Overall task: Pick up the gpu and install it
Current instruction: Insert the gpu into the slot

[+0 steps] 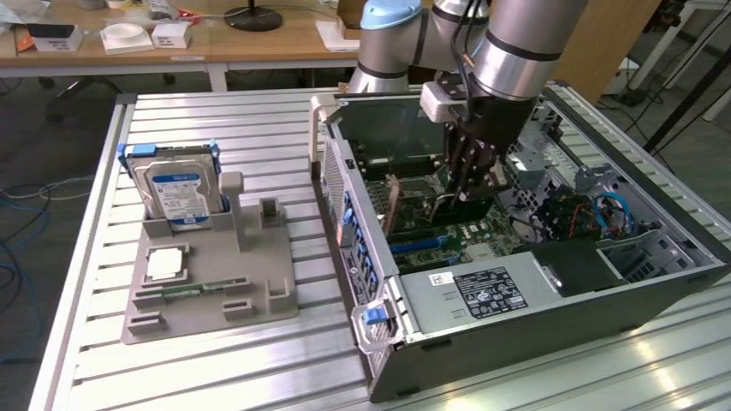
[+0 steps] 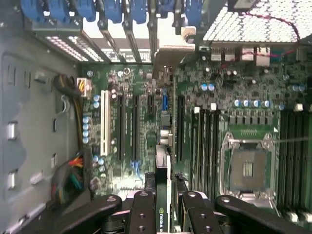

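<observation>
1 gripper clamped on gpu, card edge-on over motherboard slots inside open computer case.

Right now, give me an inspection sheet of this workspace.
Surface: slatted metal table carrying a grey fixture and an open computer case.
Job's things: gpu held edge-on over the motherboard slots; cannot tell whether it is seated.
Clutter: hard drive upright in the fixture, memory stick lying on it.
Grippers: end effector inside the case, shut on the gpu.
Cables: blue cables in the case; loose floor cables at the exterior view's left.
Surroundings: wooden desks behind.
</observation>
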You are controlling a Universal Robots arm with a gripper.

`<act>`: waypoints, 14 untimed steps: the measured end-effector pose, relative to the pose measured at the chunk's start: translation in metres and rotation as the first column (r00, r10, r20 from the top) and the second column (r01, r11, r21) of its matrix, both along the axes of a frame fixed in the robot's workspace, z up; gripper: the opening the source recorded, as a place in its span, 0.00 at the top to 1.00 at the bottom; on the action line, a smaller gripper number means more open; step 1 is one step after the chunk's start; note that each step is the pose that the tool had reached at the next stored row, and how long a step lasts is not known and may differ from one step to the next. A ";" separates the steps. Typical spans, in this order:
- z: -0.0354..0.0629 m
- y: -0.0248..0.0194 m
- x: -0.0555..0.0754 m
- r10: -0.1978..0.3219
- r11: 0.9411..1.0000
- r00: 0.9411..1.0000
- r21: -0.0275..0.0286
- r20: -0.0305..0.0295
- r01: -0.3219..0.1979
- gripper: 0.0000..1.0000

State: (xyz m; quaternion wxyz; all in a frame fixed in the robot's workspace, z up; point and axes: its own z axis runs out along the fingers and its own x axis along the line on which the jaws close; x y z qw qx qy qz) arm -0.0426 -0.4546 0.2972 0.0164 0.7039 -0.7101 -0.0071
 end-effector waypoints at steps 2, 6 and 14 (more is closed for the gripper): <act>-0.0037 0.0000 -0.004 0.001 1.000 1.000 0.000 0.000 -0.001 0.74; -0.0099 0.0000 -0.009 0.003 1.000 1.000 0.000 0.000 -0.003 0.74; -0.0187 -0.0001 -0.016 0.005 1.000 1.000 0.000 0.000 -0.005 0.74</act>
